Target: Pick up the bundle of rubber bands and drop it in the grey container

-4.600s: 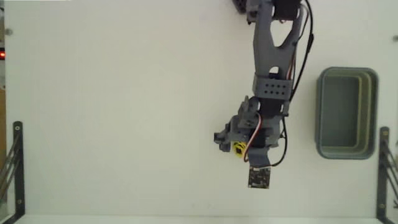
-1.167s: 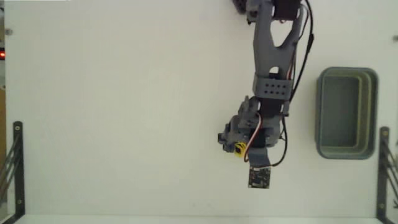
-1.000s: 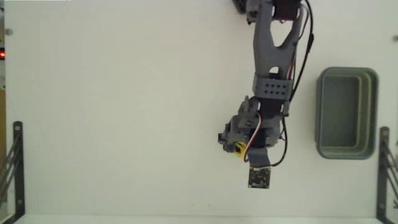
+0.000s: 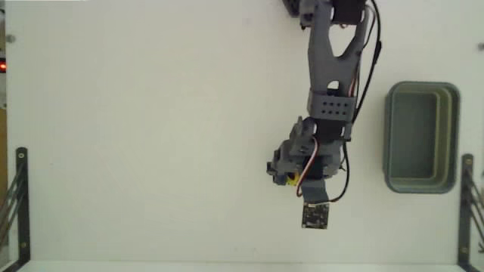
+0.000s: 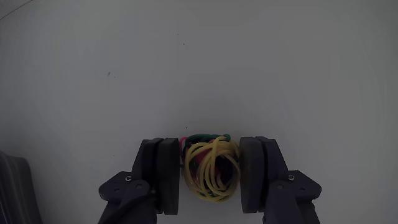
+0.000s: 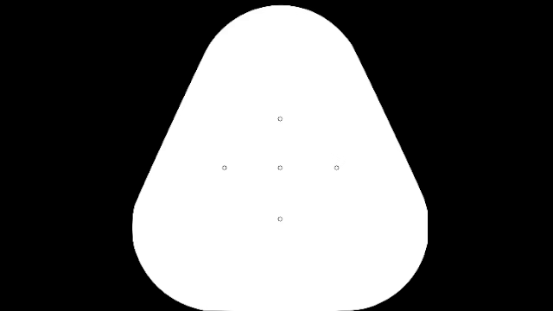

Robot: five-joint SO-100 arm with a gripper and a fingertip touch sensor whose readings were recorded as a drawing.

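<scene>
Evidently the gripper (image 5: 210,177) is clamped on the bundle of rubber bands (image 5: 211,167) at the wrist view's lower centre (mostly yellow loops), ready, I judge, for carrying to the grey container (image 4: 420,137) at the fixed view's right edge.

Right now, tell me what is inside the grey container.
Nothing shows inside the grey container in the fixed view: only its bare floor. The bundle of rubber bands sits between the claw fingers, away from the container. No part of the interior is covered.
</scene>
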